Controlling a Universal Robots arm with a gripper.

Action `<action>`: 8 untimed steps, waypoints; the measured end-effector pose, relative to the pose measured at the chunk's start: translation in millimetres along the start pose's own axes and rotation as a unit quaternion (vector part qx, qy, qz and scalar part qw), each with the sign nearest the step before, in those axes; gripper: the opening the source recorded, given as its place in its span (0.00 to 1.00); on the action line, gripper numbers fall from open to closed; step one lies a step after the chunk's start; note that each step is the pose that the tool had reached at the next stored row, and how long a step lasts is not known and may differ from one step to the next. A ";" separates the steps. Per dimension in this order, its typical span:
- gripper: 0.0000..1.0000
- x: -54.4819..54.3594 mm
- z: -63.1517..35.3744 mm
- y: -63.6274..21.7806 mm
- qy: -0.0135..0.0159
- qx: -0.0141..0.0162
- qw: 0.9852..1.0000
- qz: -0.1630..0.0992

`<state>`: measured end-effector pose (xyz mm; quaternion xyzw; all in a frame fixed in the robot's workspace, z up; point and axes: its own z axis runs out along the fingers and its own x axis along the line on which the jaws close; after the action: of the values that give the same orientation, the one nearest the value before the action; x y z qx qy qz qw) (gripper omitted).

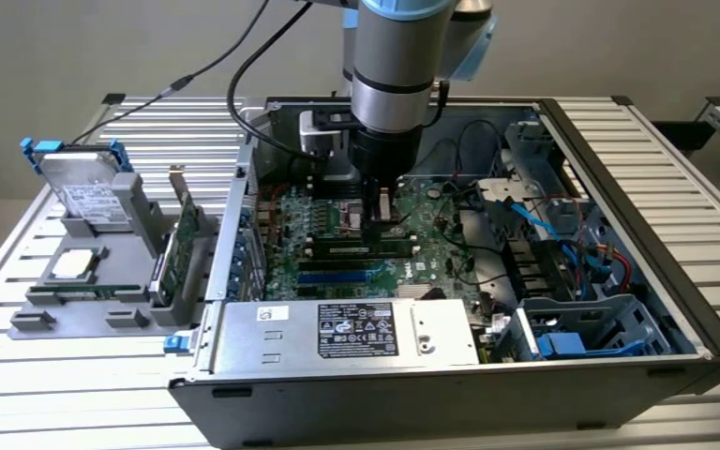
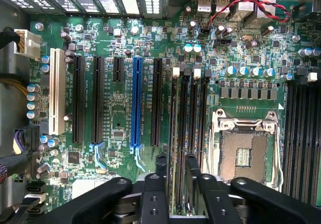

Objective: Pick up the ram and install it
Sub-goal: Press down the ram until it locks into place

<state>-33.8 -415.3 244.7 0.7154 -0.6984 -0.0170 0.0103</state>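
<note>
Black and partly spread, the claw [image 2: 176, 169] is hanging low inside the computer case [image 1: 660, 216]. Its two fingers [image 2: 161, 174] are standing either side of a memory slot [image 2: 175, 73] and gripping nothing that shows. The ram [image 1: 341, 247] is sitting on edge in that slot on the green board [image 2: 120, 133], just beside the bare processor socket [image 2: 246, 153], with the claw over about the middle of it. So the carrying looks done, but I cannot tell whether the stick is pressed fully home. On the exterior view's left, a grey tray [image 1: 35, 323] is holding other parts.
</note>
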 end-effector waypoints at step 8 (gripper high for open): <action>0.10 0.0 -0.1 -1.3 0.000 0.000 1.000 0.000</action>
<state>-32.5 -415.3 244.7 0.7155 -0.6984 -0.0170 0.0104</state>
